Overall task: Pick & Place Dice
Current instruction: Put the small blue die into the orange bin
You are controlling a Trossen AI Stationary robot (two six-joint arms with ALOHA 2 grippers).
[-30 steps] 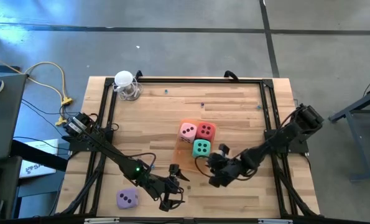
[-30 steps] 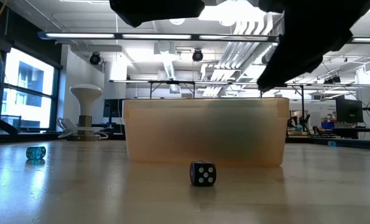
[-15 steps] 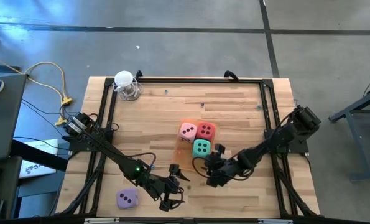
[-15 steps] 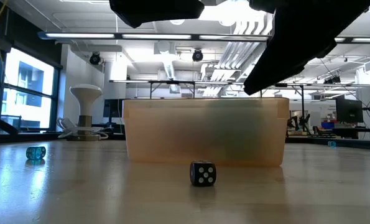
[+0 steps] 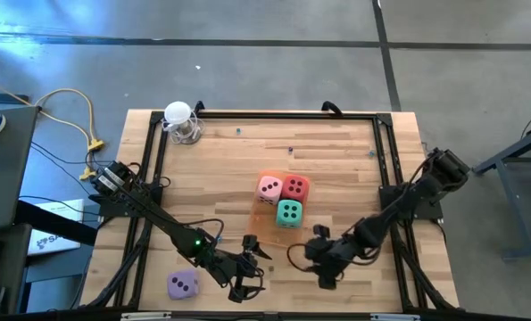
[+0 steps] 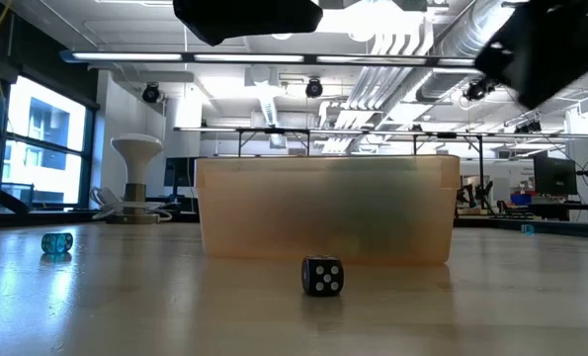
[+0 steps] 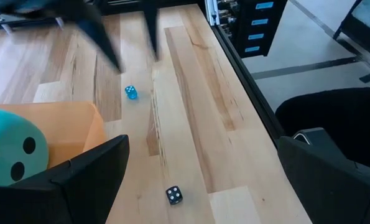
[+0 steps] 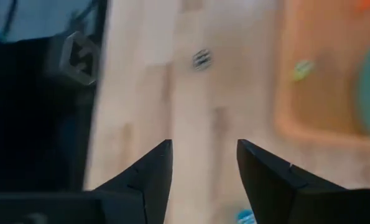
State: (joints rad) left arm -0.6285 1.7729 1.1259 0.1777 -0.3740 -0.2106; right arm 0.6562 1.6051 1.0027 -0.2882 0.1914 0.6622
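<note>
I see purple die (image 5: 183,284) near front edge of tabletop (image 5: 336,147), apart from left pincer (image 5: 244,288), spread, empty. Right pincer (image 5: 320,272) over bare wood, parted, holding nothing. Farther back, teal die (image 5: 289,212), pink die (image 5: 269,188), red die (image 5: 295,187) clustered in orange tray (image 5: 257,214).

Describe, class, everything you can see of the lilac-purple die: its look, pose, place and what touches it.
The lilac-purple die is a soft-looking cube with rounded corners; its top face shows three dark pips. It sits alone on the bare wooden table near the front left corner, outside the orange tray that holds the other three dice. Nothing grips it: the left gripper hovers open beside it, apart from it.
</note>
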